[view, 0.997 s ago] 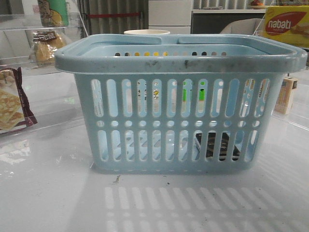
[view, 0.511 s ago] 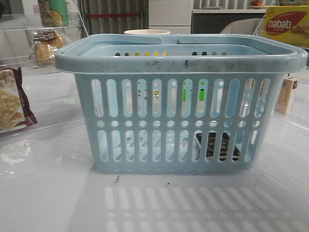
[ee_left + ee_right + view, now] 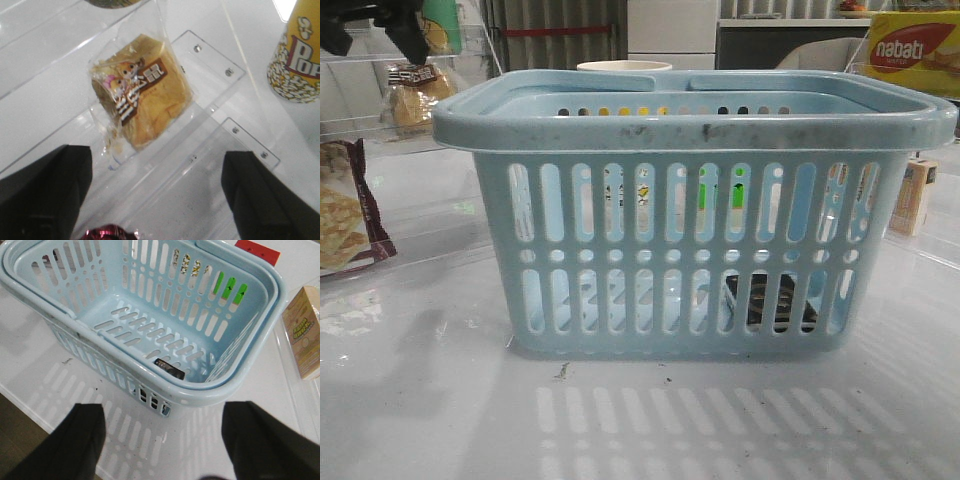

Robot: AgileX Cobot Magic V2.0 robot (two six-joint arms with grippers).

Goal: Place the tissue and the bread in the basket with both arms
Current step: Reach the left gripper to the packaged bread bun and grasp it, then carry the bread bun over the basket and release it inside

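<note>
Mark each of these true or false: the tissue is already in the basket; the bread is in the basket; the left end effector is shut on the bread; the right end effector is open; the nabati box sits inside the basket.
1. The tissue is already in the basket. True.
2. The bread is in the basket. False: it lies on a clear shelf, outside the basket.
3. The left end effector is shut on the bread. False: it is open and apart from the bread.
4. The right end effector is open. True: it holds nothing.
5. The nabati box sits inside the basket. False: it is behind the basket, at the far right.
</note>
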